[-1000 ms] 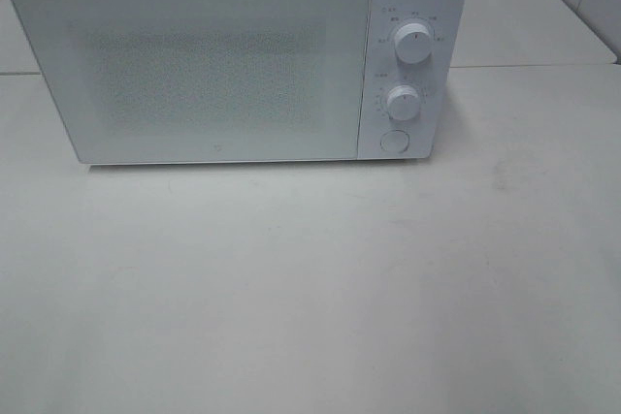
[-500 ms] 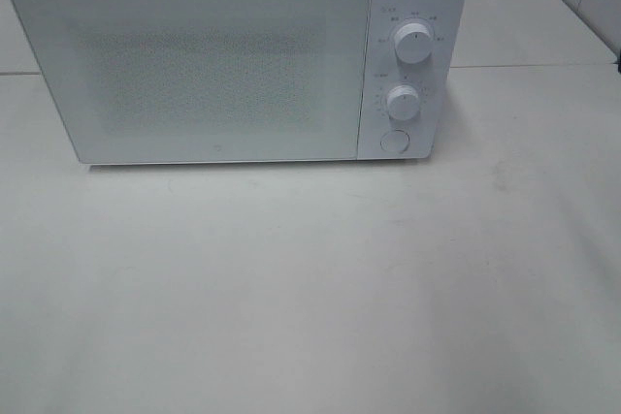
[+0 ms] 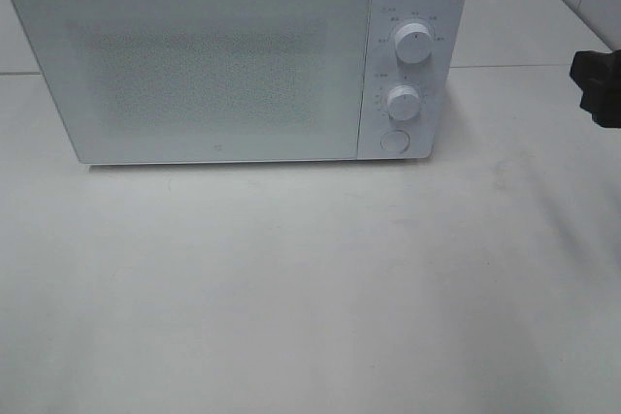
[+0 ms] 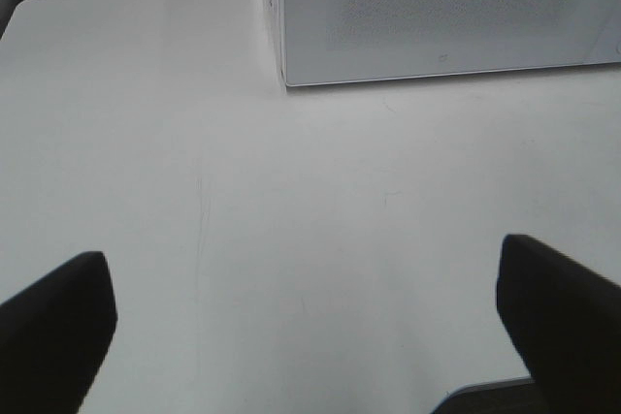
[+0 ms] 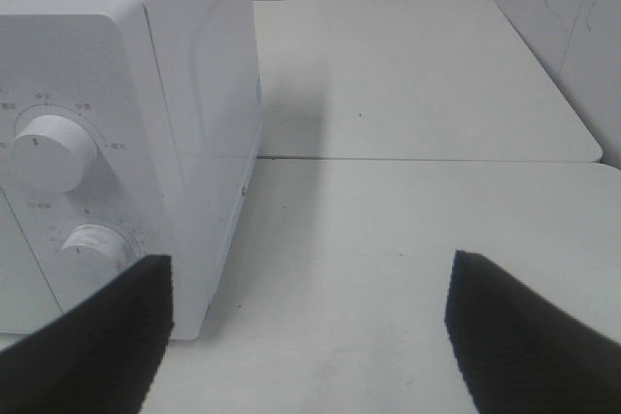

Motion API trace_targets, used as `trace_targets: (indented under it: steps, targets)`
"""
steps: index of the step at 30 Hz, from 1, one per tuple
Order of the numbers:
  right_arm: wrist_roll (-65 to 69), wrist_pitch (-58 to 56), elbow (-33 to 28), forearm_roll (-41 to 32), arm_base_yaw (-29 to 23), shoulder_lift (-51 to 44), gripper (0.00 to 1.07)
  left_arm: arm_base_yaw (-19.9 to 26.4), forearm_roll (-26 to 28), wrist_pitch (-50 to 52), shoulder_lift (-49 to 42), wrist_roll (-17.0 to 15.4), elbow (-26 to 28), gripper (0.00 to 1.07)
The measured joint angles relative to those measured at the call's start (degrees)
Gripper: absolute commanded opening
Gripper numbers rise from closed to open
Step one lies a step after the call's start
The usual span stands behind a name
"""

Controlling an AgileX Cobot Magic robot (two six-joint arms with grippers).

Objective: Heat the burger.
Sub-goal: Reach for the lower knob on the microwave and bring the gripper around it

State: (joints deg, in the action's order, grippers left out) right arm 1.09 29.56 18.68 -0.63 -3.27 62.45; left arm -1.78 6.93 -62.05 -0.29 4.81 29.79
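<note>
The burger is out of view in every frame. A white microwave stands at the back of the table with its door shut; the left wrist view shows its lower front and the right wrist view its right corner. My right gripper shows as a dark shape at the right edge, to the right of the microwave. Seen from its own wrist, it is open with nothing between its fingers. My left gripper is open over bare table, well in front of the microwave.
The microwave's control panel has an upper knob, a lower knob and a round button. The white table stretches in front. A tiled wall rises at the far right.
My right gripper has come into the exterior view at the right edge. The microwave has not moved.
</note>
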Motion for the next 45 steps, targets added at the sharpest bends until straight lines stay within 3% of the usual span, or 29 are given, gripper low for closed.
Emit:
trace_targets:
  steps: [6,9,11,14,16,19,26,34,45]
  targets:
    - [-4.24,13.41,-4.07,-5.5,-1.49,4.01,0.75,0.0,0.0,0.0,0.0,0.0,0.0,1.0]
    - [-7.62,19.82,-5.39,-9.63,-5.79,5.73,0.75,0.0,0.0,0.0,0.0,0.0,0.0,1.0]
    - [-12.72,25.21,-5.67,-16.56,-12.32,8.94,0.75,0.0,0.06,0.0,0.0,0.0,0.0,1.0]
    - [-14.04,26.47,-5.67,-18.56,-13.69,9.68,0.75,0.0,0.06,0.0,0.0,0.0,0.0,1.0]
    - [-17.19,33.63,-5.61,-25.9,-20.11,13.35,0.75,0.0,0.06,0.0,0.0,0.0,0.0,1.0]
    - [-17.88,35.64,-5.61,-27.85,-21.72,14.27,0.75,0.0,0.06,0.0,0.0,0.0,0.0,1.0]
    - [-19.02,39.25,-5.5,-40.05,-33.98,22.17,0.75,0.0,0.06,0.0,0.0,0.0,0.0,1.0]
    - [-19.25,39.3,-0.8,-42.97,-38.04,27.85,0.75,0.0,0.06,0.0,0.0,0.0,0.0,1.0]
    - [-19.25,39.42,5.67,-43.2,-38.67,33.8,0.75,0.0,0.06,0.0,0.0,0.0,0.0,1.0]
